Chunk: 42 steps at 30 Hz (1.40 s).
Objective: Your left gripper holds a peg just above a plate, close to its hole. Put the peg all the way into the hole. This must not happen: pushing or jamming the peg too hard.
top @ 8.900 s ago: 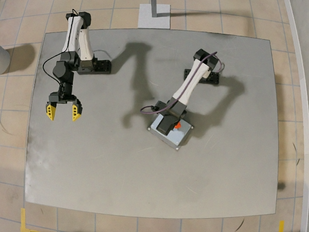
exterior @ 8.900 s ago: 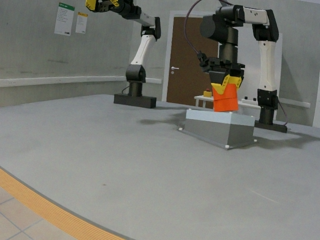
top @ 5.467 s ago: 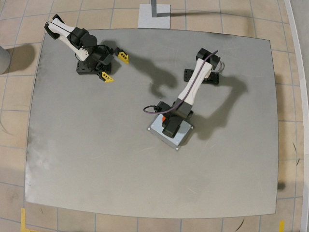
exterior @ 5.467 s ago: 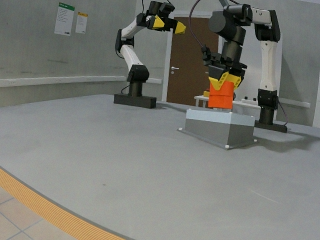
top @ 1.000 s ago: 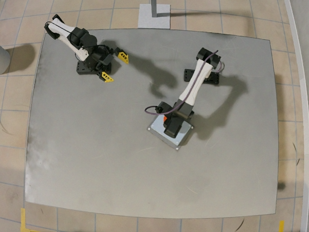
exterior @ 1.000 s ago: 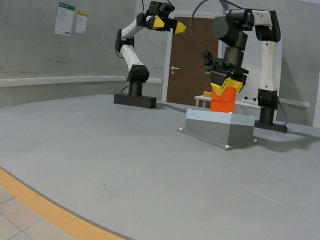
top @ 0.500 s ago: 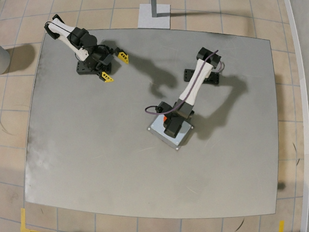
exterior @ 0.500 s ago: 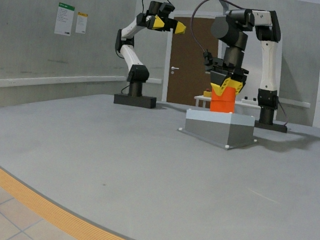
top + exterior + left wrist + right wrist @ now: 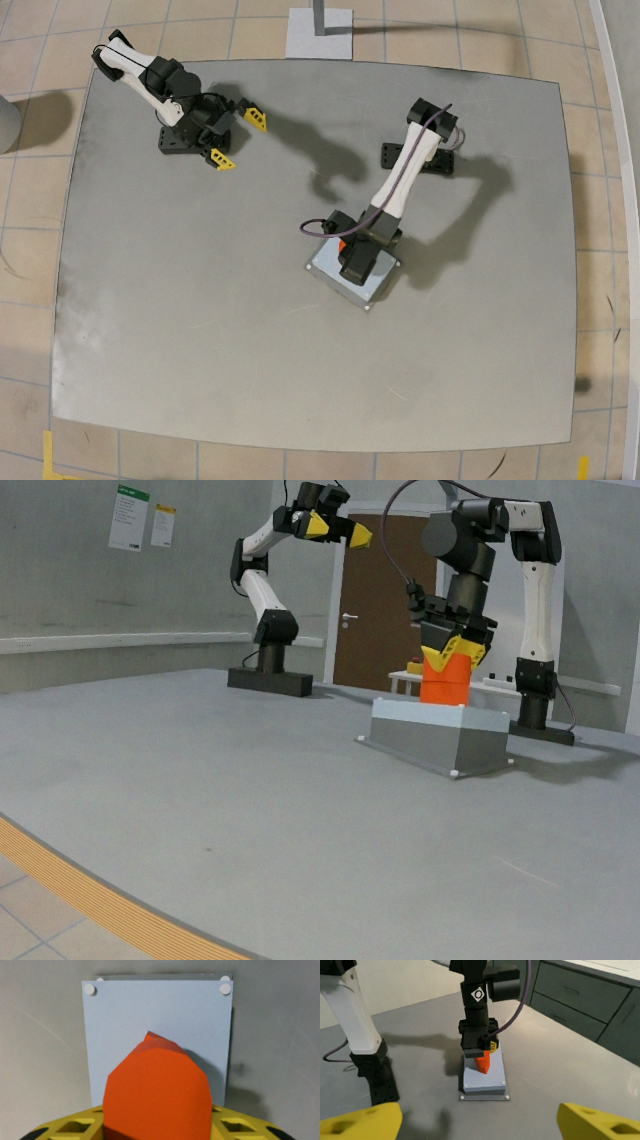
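Peg (image 9: 341, 246) (image 9: 445, 680) (image 9: 158, 1091) (image 9: 483, 1063) upright over plate (image 9: 323, 262) (image 9: 416, 710) (image 9: 113, 1012) (image 9: 485, 1081) — left claw (image 9: 456, 653) (image 9: 158, 1119) gripping it.

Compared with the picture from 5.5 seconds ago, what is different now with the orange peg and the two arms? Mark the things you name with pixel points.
The orange peg (image 9: 445, 678) (image 9: 158, 1091) (image 9: 483, 1063) now sits lower and more upright over the plate (image 9: 439, 711) (image 9: 116, 1009) (image 9: 485, 1081); the left claw (image 9: 454, 655) moved down with it, still gripping. The right arm's claw (image 9: 245, 139) (image 9: 338, 531) stayed open in place.
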Available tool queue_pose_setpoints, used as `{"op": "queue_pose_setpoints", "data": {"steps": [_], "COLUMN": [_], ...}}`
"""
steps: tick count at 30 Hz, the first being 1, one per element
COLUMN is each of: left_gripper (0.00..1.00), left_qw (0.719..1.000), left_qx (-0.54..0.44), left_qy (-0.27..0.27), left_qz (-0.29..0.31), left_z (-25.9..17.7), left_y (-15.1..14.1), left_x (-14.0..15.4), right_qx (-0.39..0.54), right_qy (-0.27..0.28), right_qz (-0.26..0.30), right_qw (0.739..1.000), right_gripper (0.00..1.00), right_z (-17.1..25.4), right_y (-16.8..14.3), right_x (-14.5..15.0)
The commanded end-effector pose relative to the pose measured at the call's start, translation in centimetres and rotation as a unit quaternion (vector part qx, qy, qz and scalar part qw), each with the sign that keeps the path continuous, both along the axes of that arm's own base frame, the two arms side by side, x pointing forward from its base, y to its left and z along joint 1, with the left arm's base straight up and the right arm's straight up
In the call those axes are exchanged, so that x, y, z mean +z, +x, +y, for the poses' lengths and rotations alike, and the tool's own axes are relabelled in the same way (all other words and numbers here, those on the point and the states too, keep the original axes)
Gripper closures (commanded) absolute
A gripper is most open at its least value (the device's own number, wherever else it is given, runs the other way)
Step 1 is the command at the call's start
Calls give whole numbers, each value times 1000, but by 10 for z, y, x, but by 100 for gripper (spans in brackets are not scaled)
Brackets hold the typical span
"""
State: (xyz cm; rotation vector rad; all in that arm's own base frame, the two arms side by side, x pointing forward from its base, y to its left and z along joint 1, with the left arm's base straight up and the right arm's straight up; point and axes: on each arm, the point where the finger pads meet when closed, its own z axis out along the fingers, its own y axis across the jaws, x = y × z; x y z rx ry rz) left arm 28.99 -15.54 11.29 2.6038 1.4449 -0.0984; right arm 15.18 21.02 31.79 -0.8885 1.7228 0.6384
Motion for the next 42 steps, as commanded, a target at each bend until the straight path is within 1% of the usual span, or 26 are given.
{"op": "queue_pose_setpoints", "data": {"steps": [1, 6, 15, 20, 24, 30, 42], "left_gripper": [66, 66, 66, 66, 66, 66, 66], "left_qw": [1000, 1000, 1000, 1000, 1000, 1000, 1000], "left_qx": [1, 2, 1, 2, 2, 0, -1], "left_qy": [-12, -13, -14, -10, -13, -11, -12], "left_qz": [-22, -24, -26, -17, -25, -21, -21], "left_z": [-5, -2, -3, -2, -2, -2, -1], "left_y": [10, 5, 9, 9, 10, 12, 13], "left_x": [16, 14, 13, 2, 5, -6, -16], "right_qx": [-6, -6, -6, -6, -6, -6, -6], "right_qy": [-15, -15, -15, -15, -15, -15, -15], "right_qz": [15, 15, 15, 15, 15, 15, 15], "right_qw": [1000, 1000, 1000, 1000, 1000, 1000, 1000], "right_gripper": [0, 0, 0, 0, 0, 0, 0], "right_z": [-3, -3, -3, -3, -3, -3, -3], "right_y": [-1, -1, -1, -1, -1, -1, -1], "right_x": [-12, -12, -12, -12, -12, -12, -12]}}
